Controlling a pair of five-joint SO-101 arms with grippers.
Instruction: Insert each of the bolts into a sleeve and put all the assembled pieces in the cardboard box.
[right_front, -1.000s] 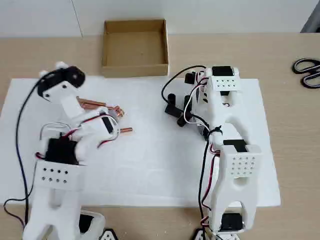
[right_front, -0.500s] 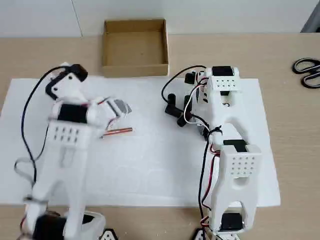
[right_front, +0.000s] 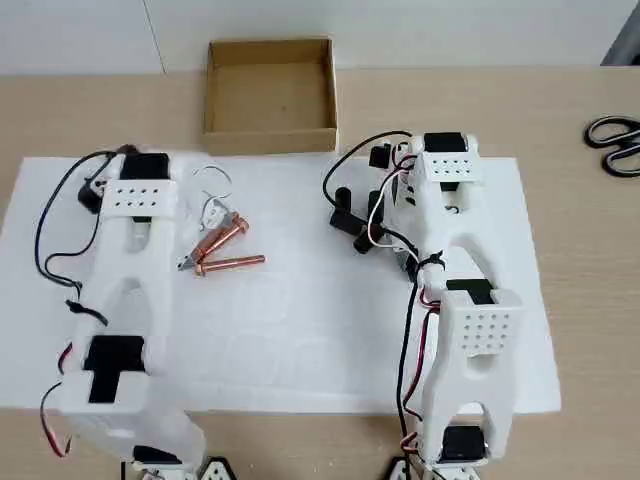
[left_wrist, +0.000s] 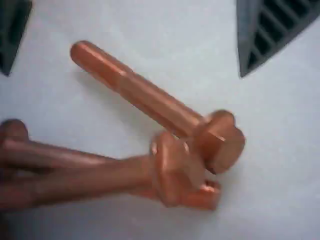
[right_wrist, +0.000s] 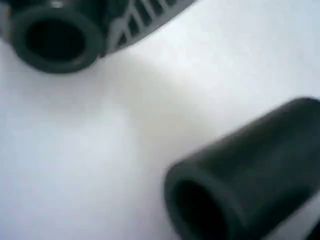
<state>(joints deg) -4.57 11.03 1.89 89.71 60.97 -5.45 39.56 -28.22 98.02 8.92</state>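
Cardboard box (right_front: 270, 141), brown and open-topped, sits empty beyond the sheet. Black tubular sleeves (right_front: 347, 221) lie loose by the right gripper (right_front: 372, 218); whether it is clenched I cannot tell. Copper hex-head bolts (left_wrist: 150, 100) lie unjoined under the left gripper (left_wrist: 124, 75), jaws spread, so every step seems left. Light wooden table (right_front: 560, 110), white foam sheet (right_front: 320, 330), black-handled scissors (right_front: 615, 145)

The left arm (right_front: 125, 290) and right arm (right_front: 470, 345) are white moulded plastic shells with black servo blocks at the joints, a grid of small round holes on one panel each, and loose black, red and white cables.
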